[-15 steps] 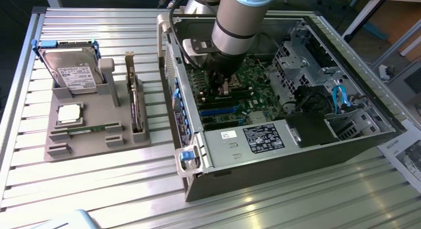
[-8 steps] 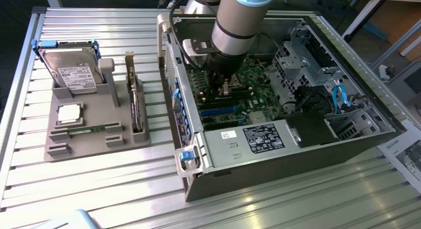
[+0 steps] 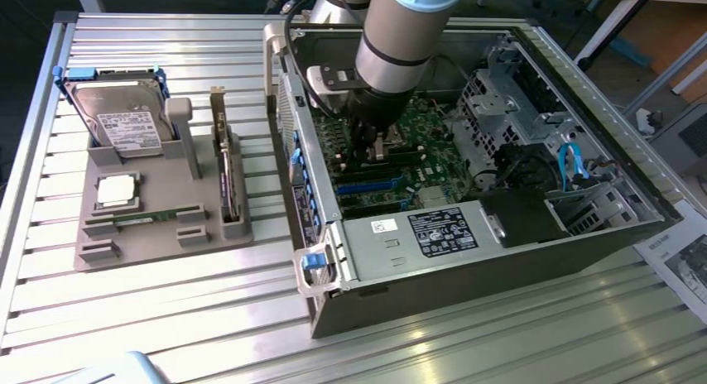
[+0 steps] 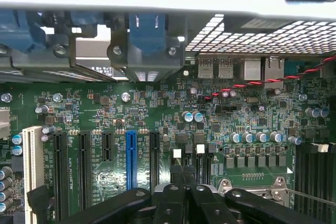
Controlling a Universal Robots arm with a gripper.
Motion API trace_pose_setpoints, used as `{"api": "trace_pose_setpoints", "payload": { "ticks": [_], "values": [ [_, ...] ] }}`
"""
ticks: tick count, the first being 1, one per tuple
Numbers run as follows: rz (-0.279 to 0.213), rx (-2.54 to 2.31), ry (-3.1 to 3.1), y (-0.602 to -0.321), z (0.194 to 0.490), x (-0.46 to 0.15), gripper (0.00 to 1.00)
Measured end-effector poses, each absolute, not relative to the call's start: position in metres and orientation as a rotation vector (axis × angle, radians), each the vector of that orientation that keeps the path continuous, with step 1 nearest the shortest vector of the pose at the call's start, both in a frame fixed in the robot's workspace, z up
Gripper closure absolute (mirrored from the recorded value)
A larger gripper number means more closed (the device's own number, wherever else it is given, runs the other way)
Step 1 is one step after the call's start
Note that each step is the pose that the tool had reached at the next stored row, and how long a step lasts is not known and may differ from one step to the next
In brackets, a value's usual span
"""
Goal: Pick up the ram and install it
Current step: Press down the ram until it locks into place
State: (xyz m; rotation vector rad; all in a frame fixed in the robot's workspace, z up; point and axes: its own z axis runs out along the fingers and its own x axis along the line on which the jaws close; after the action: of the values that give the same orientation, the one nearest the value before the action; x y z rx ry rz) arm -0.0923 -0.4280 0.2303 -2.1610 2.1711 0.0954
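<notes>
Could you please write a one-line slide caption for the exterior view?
Robot arm's gripper lowered inside the open grey computer case, over its green motherboard; green RAM stick lies in the grey parts holder.

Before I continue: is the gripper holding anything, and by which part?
The ram stick: the gripper holds it at the memory slots on the motherboard; another stick lies in the gray holder outside the case.

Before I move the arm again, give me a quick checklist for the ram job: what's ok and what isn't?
1. Ram picked up: ok, it is at the memory slots inside the computer case.
2. Jaws ready to grasp: not ok, they are shut, above the motherboard inside the case.
3. Jaws free of any part: not ok, the ram stick is between them.
4. Case side open: ok.
5. Memory slots empty: cannot tell.
</notes>
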Motion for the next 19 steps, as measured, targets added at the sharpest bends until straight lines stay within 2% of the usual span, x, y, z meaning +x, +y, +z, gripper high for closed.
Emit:
{"api": "trace_pose_setpoints", "payload": {
  "ticks": [7, 19],
  "values": [
    [0.097, -2.159, 2.169, -0.428, 0.232, -0.092, 0.90],
    [0.116, -2.168, 2.180, -0.428, 0.263, -0.089, 0.90]
  ]
}}
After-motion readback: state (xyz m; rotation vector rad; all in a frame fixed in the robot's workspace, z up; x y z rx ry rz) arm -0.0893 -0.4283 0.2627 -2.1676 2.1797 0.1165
